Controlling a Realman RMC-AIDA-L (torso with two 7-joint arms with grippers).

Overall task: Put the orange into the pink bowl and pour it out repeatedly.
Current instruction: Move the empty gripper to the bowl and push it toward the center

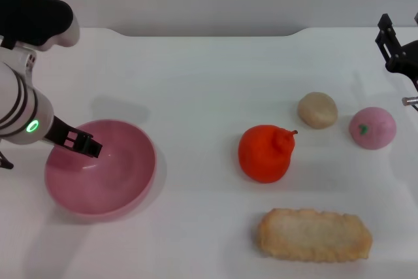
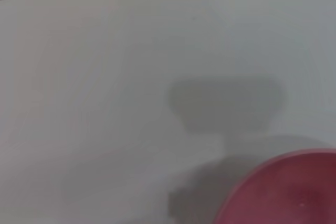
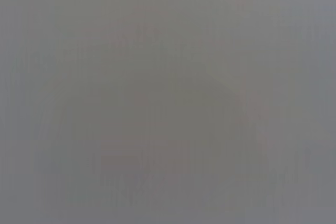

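**One bowl, four toy foods, two grippers**

On the white table [image 1: 209,70] stand one glossy, round, deep pink plastic bowl [image 1: 124,191] and four loose pieces. These are one bright orange-red toy fruit with a peak and a small stem [image 1: 264,153], one beige round lump [image 1: 317,110], one smaller pink ball with a green mark [image 1: 372,128], and one flat, oblong tan piece like a fried cutlet [image 1: 314,234].

The bowl holds no food. The orange-red fruit sits on the table well to the bowl's right, near the lump and ball, with the cutlet nearer the robot.

The left gripper [image 1: 83,143] reaches over the bowl's left rim. Its fingers are not pinching the rim, but whether they stand apart cannot be told. The right gripper [image 1: 392,47] hangs at the table's far right edge, away from everything, its spread equally unclear.

Only the head view shows the foods. The left wrist view gives bare table, a shadow and an arc of the bowl's rim [image 2: 273,182]. The right wrist view is a featureless grey.
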